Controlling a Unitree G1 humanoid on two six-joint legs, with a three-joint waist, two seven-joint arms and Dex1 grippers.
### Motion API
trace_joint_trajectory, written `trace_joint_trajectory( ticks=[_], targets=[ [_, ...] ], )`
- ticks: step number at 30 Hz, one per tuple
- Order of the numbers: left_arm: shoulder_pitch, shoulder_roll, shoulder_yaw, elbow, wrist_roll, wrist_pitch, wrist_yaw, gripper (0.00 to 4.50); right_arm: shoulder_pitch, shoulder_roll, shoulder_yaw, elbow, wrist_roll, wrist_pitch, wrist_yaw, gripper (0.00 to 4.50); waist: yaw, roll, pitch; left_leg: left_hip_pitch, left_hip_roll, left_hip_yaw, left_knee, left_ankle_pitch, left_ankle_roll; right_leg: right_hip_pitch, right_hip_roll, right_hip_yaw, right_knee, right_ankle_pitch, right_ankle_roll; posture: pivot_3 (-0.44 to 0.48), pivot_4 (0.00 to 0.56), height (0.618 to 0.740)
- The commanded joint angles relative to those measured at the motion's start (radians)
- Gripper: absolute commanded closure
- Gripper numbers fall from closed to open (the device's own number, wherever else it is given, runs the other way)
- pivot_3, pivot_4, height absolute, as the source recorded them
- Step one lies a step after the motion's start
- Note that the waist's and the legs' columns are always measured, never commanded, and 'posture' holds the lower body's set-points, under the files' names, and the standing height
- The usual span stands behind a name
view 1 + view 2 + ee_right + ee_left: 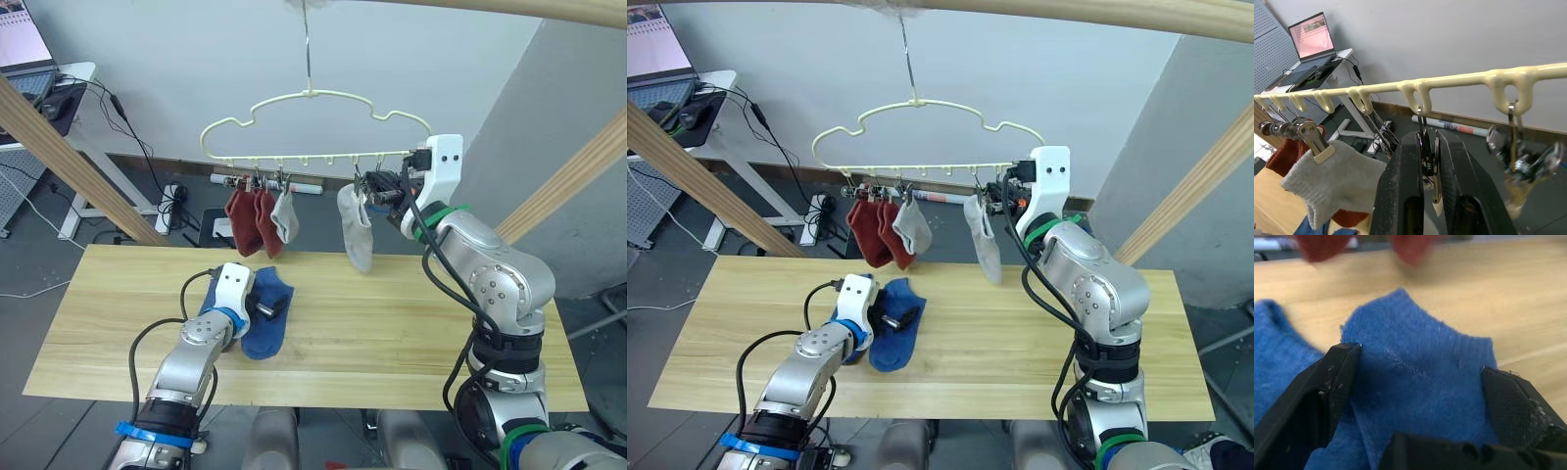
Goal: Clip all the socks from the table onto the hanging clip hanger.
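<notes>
- Left hand (pixel 266 306) is down on the counter (pixel 411 333) with its black fingers (pixel 1327 382) spread wide, one either side of the top blue sock (pixel 1420 382). Looks lined up to pinch the cuff, nothing gripped yet.
- Second blue sock (pixel 1273 357) lies just beside and partly under the first. Both are soft fuzzy knit, a bit rumpled, so I'd guess the top one peels off alone if the pinch stays shallow.
- Right hand (pixel 1429 166) is up at the clip hanger (pixel 313 127), fingers pressed together on a small metal clip (pixel 1426 161), probably squeezing it for the next sock.
- A light grey sock (pixel 357 230) hangs limp right by that hand.
- Further along the hanger: two rust red socks (pixel 251 220) and another grey one (pixel 284 215), all pegged close together.
- The hanger is thin pale yellow wire with a wavy cloud outline, and the clips dangle from little loops.
</notes>
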Motion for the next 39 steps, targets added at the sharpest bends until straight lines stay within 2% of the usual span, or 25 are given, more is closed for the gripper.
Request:
trace_joint_trajectory(
  ticks=[1, 2, 3, 13, 17, 23, 30, 35, 39],
  targets=[
    [0.052, 0.051, -0.092, 0.012, 0.063, -0.041, -0.087, 0.06, -0.010, -0.003, -0.008, -0.016, -0.002, 0.012, -0.015, 4.36, 0.000, 0.000, 0.000, 0.000, 0.000, 0.000, 0.000, 0.000, 0.000, 0.000, 0.000, 0.000, 0.000, 0.000, 0.000, 0.049, 0.301, 0.740],
    [0.060, 0.052, -0.090, 0.014, 0.063, -0.044, -0.086, 0.45, -0.011, -0.005, -0.008, -0.013, -0.003, 0.012, -0.015, 4.36, 0.000, 0.000, 0.000, 0.001, 0.000, 0.000, 0.000, 0.000, 0.000, 0.000, 0.000, 0.001, 0.000, 0.000, 0.000, 0.030, 0.288, 0.740],
    [0.068, 0.056, -0.092, 0.015, 0.067, -0.062, -0.090, 0.57, -0.013, -0.007, -0.010, -0.010, -0.002, 0.015, -0.015, 4.36, 0.000, 0.001, -0.001, 0.001, 0.000, 0.001, 0.000, 0.000, 0.000, 0.001, 0.000, 0.001, 0.000, 0.000, 0.000, 0.030, 0.288, 0.740],
    [0.091, 0.033, -0.073, -0.014, 0.060, -0.151, -0.103, 3.35, -0.060, 0.008, -0.078, 0.060, 0.007, 0.057, -0.048, 4.36, -0.001, 0.001, -0.001, 0.002, 0.000, 0.001, 0.000, 0.000, 0.000, 0.001, -0.001, 0.001, 0.000, 0.000, 0.000, 0.038, 0.295, 0.740],
    [0.094, 0.014, -0.031, -0.059, 0.005, -0.183, -0.119, 4.47, -0.071, 0.002, -0.085, 0.073, 0.008, 0.061, -0.041, 4.36, -0.001, 0.001, -0.001, 0.002, 0.000, 0.001, 0.000, 0.000, 0.000, 0.001, -0.001, 0.001, 0.000, 0.000, 0.000, 0.040, 0.299, 0.740],
    [0.104, -0.007, 0.048, -0.219, -0.128, -0.149, -0.163, 4.49, -0.087, -0.009, -0.114, 0.084, 0.033, 0.097, -0.031, 4.36, 0.000, 0.001, -0.001, 0.001, 0.000, 0.001, 0.000, 0.000, 0.000, 0.001, -0.001, 0.001, 0.000, 0.000, 0.000, 0.040, 0.299, 0.740],
    [0.125, 0.000, 0.111, -0.438, -0.335, 0.018, -0.213, 4.49, -0.113, 0.004, -0.167, 0.095, 0.085, 0.156, -0.047, 4.36, -0.001, 0.001, -0.001, 0.001, 0.000, 0.001, 0.000, 0.000, 0.000, 0.001, -0.001, 0.001, -0.001, 0.000, 0.000, 0.037, 0.301, 0.740],
    [0.011, -0.052, 0.030, -0.520, -0.355, 0.075, -0.184, 4.49, -0.165, 0.031, -0.247, 0.105, 0.147, 0.268, -0.089, 4.36, 0.003, 0.000, -0.001, 0.001, -0.001, 0.001, 0.001, 0.000, 0.000, 0.001, -0.001, 0.001, -0.001, 0.000, 0.000, 0.033, 0.301, 0.740],
    [-0.131, -0.168, -0.079, -0.538, -0.323, 0.113, -0.109, 4.49, -0.210, 0.030, -0.270, 0.097, 0.166, 0.353, -0.111, 4.36, 0.002, 0.000, -0.001, 0.000, -0.001, 0.001, 0.001, 0.000, 0.001, 0.002, -0.001, 0.001, -0.001, 0.000, 0.000, 0.033, 0.301, 0.740]
  ],
)
